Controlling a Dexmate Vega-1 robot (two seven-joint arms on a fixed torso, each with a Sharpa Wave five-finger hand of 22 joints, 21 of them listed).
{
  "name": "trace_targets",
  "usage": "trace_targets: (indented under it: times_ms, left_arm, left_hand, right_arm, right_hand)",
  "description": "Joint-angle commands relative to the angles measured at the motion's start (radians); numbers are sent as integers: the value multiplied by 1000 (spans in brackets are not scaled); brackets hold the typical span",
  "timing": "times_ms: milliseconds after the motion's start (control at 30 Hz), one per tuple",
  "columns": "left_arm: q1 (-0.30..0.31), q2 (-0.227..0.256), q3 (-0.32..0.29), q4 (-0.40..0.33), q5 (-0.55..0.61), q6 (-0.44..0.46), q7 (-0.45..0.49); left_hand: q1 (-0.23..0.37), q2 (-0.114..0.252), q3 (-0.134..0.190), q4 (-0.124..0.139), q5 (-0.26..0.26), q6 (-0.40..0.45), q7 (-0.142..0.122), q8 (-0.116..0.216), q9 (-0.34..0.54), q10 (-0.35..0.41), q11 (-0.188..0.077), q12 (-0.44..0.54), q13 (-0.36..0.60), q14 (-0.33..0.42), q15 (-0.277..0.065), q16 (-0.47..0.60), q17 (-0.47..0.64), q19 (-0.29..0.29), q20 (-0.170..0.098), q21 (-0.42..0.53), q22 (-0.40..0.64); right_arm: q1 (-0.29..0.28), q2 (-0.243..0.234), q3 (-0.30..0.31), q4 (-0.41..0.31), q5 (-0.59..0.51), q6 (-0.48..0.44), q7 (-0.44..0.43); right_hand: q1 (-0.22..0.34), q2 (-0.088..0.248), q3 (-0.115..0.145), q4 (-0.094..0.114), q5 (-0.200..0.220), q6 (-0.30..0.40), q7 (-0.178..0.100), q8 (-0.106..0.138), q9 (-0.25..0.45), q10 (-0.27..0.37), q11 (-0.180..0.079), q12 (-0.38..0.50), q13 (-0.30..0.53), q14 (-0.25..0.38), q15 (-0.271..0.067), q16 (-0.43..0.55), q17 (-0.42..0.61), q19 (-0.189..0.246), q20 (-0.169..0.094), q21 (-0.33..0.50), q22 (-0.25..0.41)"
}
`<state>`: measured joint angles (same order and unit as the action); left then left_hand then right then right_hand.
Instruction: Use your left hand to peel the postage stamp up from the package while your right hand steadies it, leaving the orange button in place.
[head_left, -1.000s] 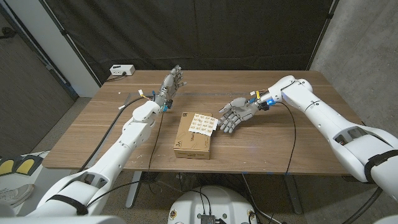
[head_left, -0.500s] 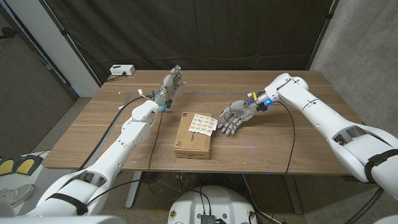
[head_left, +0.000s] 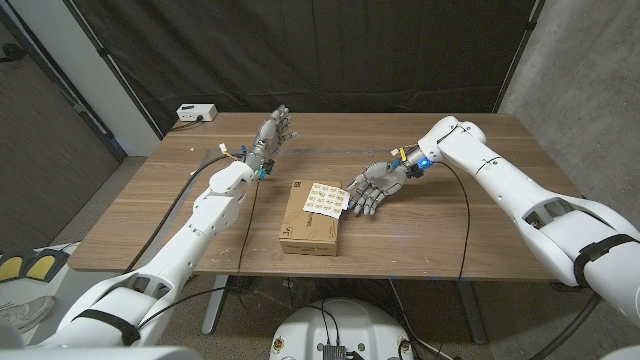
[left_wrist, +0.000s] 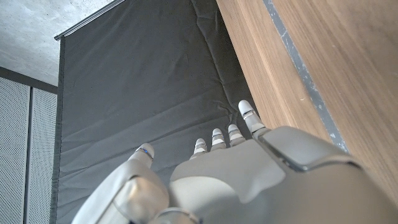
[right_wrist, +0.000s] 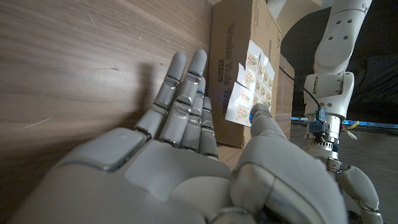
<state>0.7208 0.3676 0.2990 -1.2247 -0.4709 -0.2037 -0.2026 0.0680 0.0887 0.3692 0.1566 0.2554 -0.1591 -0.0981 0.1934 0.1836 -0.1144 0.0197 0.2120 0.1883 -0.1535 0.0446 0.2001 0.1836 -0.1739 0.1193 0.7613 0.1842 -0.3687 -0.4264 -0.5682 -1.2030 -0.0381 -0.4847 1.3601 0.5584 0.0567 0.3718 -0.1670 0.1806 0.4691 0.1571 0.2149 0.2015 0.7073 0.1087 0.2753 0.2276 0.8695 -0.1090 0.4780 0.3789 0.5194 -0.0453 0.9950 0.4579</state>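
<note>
Stamps (head_left: 324, 199) on the package (head_left: 311, 217) look paper-thin and tear-prone (sheet overhangs the box edge nearest the right fingers); best lifted at a free corner, slowly. Box should be light and stiff, likely to slide unless pinned. Right hand (head_left: 372, 187) spread, empty, fingers just beside the sheet. Left hand (head_left: 272, 137) released, raised, well apart from the package. Orange button not discernible.

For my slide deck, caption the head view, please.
Open right hand nears stamp sheet on cardboard package; left hand waits raised.
</note>
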Motion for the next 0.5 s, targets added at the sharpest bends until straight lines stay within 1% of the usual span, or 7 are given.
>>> trace_targets:
  times_ms: [33,100,133,233,300,467,500]
  left_arm:
    - [-2,1,-5,13,-3,-5,-4]
    - [-3,0,-5,15,-3,-6,-5]
    - [-3,0,-5,16,-3,-6,-5]
    - [-5,0,-5,19,-3,-8,-8]
    - [-6,0,-6,22,-5,-8,-8]
    - [-14,-4,-5,39,-5,-14,-15]
    - [-16,-5,-4,43,-6,-16,-17]
  left_hand:
    - [-6,21,-1,-1,7,-2,-2,-2,2,-7,5,-2,4,-8,-5,-2,5,-99,9,-4,3]
    - [-6,21,-2,-1,7,-1,-2,-2,2,-7,4,-2,4,-9,-5,-2,5,-99,9,-4,3]
    - [-6,21,-2,-1,7,-1,-3,-2,2,-7,4,-2,4,-8,-5,-2,5,-99,8,-4,3]
    - [-6,21,-2,-1,7,-1,-2,-2,2,-6,4,-2,4,-9,-5,-2,5,-99,8,-5,3]
    - [-6,21,-2,-1,7,-2,-1,-2,2,-6,5,-2,4,-8,-5,-2,5,-99,8,-6,3]
    - [-6,22,-2,-1,7,-1,-2,-1,2,-7,5,-2,4,-8,-5,-2,5,-98,7,-7,3]
    - [-6,22,-2,-1,7,-1,-2,-1,2,-7,4,-2,4,-9,-5,-2,5,-98,7,-7,3]
  right_arm:
    - [-24,29,20,-35,-39,-32,-38]
    - [-38,28,22,-68,-52,-58,-63]
    - [-41,30,22,-79,-55,-82,-70]
    - [-64,29,28,-132,-68,-142,-112]
    - [-72,29,23,-164,-79,-197,-134]
    - [-65,36,2,-179,-83,-280,-148]
    - [-65,38,3,-176,-78,-288,-151]
  right_hand:
    - [54,-33,-36,-1,10,67,-5,19,9,71,-18,25,17,32,-48,90,61,39,-33,67,50]
    - [65,-45,-49,2,13,90,-14,23,10,86,-30,31,21,45,-57,111,67,59,-45,90,63]
    - [77,-57,-64,4,17,111,-19,26,13,116,-35,43,25,65,-78,139,76,74,-60,114,79]
    - [97,-67,-87,12,27,165,-28,37,17,163,-53,61,34,96,-93,180,82,102,-80,156,107]
    - [109,-70,-94,11,30,178,-37,39,19,180,-61,68,37,109,-99,196,84,107,-86,169,117]
    - [125,-75,-113,17,38,228,-55,50,24,234,-74,90,47,125,-105,227,90,107,-96,198,142]
    - [139,-74,-117,16,42,251,-58,57,28,262,-79,102,52,132,-107,243,96,111,-101,211,152]
